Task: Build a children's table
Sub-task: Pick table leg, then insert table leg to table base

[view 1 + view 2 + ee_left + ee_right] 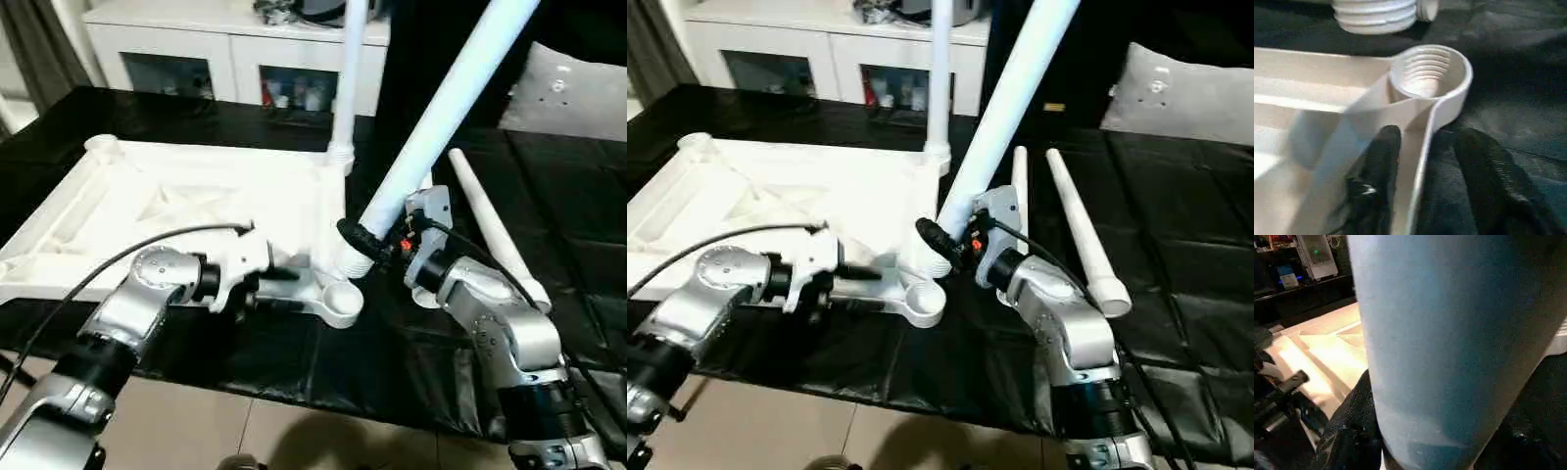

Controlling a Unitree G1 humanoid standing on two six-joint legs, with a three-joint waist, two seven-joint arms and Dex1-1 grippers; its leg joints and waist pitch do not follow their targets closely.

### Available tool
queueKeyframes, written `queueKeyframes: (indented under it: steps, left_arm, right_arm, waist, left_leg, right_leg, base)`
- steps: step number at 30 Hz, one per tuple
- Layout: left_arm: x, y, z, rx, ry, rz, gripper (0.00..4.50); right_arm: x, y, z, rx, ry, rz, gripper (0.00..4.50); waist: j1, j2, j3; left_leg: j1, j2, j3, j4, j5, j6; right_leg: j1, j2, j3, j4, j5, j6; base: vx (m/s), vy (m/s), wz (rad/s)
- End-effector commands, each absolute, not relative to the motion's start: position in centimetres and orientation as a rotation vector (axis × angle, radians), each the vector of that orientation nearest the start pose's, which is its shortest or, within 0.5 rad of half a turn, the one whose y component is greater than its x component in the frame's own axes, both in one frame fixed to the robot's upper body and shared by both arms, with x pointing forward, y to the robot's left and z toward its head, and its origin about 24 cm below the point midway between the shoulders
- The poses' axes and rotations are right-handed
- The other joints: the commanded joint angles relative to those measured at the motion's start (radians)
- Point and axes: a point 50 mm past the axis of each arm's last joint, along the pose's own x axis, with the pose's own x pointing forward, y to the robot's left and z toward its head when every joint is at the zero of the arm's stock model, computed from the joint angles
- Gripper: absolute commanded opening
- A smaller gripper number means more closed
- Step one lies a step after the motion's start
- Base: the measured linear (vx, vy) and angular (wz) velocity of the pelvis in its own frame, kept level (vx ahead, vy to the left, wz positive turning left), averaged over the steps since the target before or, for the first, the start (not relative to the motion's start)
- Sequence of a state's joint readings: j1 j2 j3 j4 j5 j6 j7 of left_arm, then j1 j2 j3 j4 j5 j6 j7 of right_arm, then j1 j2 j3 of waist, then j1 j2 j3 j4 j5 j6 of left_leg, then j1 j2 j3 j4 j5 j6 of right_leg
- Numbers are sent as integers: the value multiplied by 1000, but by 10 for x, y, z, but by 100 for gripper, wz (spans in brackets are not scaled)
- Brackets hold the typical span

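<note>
The table top (186, 211) lies upside down on the black-covered counter (549, 196), ribbed underside up, its near corner socket (340, 299) empty at the counter's front edge. One leg (345, 78) already stands upright in the far corner socket; two spare legs (1078, 230) lie side by side on the cloth to the right, well clear. The right gripper (377, 245) has its fingers clamped around the threaded lower end of a tilted leg (441, 108), whose foot sits just beside the empty socket, not in it. The left gripper (269, 289) straddles the top's rim wall just left of that socket, one finger (1378, 166) inside the frame and one outside; I cannot tell whether it has bitten on the wall. Judgement: the step in hand is seating this leg. Done well, the left should pin the rim firmly first, then the right should bring the leg upright over the socket before turning, since threads started at this tilt would likely cross or skate off the lip.
</note>
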State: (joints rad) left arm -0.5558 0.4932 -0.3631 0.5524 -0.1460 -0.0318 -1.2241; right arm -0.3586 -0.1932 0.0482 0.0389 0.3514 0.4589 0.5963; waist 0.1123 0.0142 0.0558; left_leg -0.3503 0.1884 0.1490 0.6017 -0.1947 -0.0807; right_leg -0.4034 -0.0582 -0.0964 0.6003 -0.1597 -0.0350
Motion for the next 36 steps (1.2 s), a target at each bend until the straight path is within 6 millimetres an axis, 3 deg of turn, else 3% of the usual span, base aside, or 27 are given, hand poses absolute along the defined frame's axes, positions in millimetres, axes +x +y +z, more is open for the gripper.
queueKeyframes:
  steps: [1, 4, 10, 21, 26, 27, 28, 30, 32, 35, 36]
  left_arm:
    - [309, 153, 60, 441, 354, -1405, 182]
    - [315, 156, 56, 470, 383, -1403, 170]
    - [321, 161, 52, 566, 423, -1410, 126]
    - [329, 163, 44, 541, 496, -1365, 17]
    - [330, 164, 35, 515, 529, -1287, 6]
    - [330, 161, 33, 484, 523, -1260, 2]
    - [330, 159, 32, 463, 518, -1245, 2]
    - [327, 153, 31, 416, 491, -1238, 0]
    - [326, 151, 31, 406, 473, -1247, 0]
    - [314, 146, 26, 494, 414, -1300, 0]
    - [312, 147, 24, 517, 413, -1304, 0]
  right_arm:
    - [301, -117, 102, 151, 106, 795, 189]
    - [299, -118, 102, 151, 108, 798, 189]
    - [298, -121, 101, 150, 113, 794, 189]
    - [298, -119, 102, 148, 116, 799, 189]
    - [299, -119, 100, 90, 124, 787, 189]
    - [299, -118, 100, 82, 125, 785, 189]
    - [299, -117, 99, 80, 126, 784, 189]
    - [299, -115, 98, 63, 131, 787, 189]
    - [299, -114, 97, 57, 134, 787, 189]
    - [301, -111, 94, -14, 169, 807, 189]
    - [301, -111, 92, -33, 182, 813, 189]
  waist:
    - [2, 7, -70]
    - [2, 9, -70]
    - [5, 13, -72]
    - [8, 9, -68]
    - [4, 5, -69]
    - [3, -1, -68]
    - [4, 2, -68]
    - [1, -4, -67]
    - [-1, -1, -66]
    - [-6, -5, -68]
    - [-6, -1, -70]
  left_leg:
    - [1, 35, -5, -79, -201, -16]
    - [2, 30, -3, -78, -198, -12]
    - [2, 37, -7, -80, -198, -19]
    - [5, 37, -8, -81, -226, -18]
    - [-2, 38, -9, -81, -205, -17]
    - [-1, 36, -5, -78, -197, -12]
    - [0, 33, -5, -77, -195, -9]
    - [-1, 35, -4, -77, -185, -1]
    - [-1, 34, -3, -77, -186, 5]
    - [-3, 36, -4, -79, -179, 13]
    - [-1, 37, -2, -78, -170, 16]
  right_leg:
    - [59, -94, 61, -80, -350, -99]
    - [59, -89, 59, -85, -362, -86]
    - [61, -94, 61, -78, -314, -105]
    - [60, -98, 59, -87, -385, -99]
    - [66, -100, 58, -82, -370, -101]
    - [65, -100, 59, -84, -377, -103]
    - [64, -101, 58, -86, -392, -101]
    - [63, -101, 57, -90, -425, -91]
    - [61, -100, 57, -93, -440, -86]
    - [61, -98, 56, -92, -442, -72]
    - [58, -96, 58, -91, -424, -70]
  base:
    - [0, 0, 0]
    - [0, 0, 0]
    - [0, 0, 0]
    - [0, 0, 0]
    - [0, 0, 0]
    - [0, 0, 0]
    - [0, 0, 0]
    - [0, 0, 0]
    - [0, 0, 0]
    - [0, 0, 0]
    - [0, 0, 0]
